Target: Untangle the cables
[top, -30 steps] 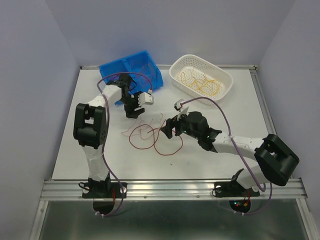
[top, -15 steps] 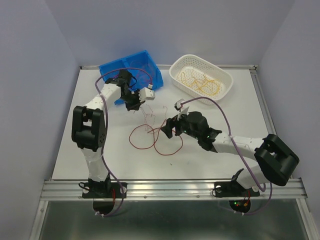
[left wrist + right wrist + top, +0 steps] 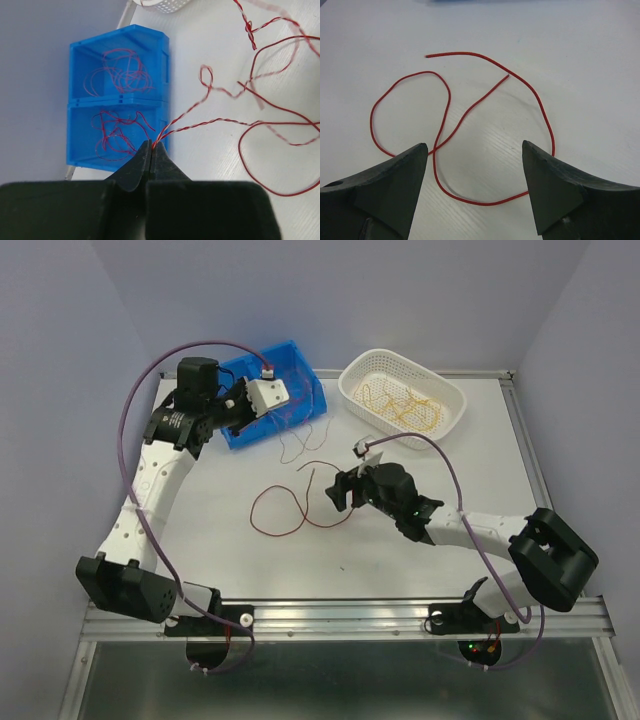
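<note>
Left hand: clamped on red strands near bin, likely to put them in it.
Right hand: open, empty, over loose wire.

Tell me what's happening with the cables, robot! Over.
Left pincer shut on twisted red cables by blue bin. Right pincer open over loose red cable. Nothing in the way.

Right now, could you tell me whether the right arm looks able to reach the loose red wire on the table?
Probably yes: the right gripper is open and hangs just above the red wire, nothing between them. The left gripper is away at the bin, shut on other strands.
</note>
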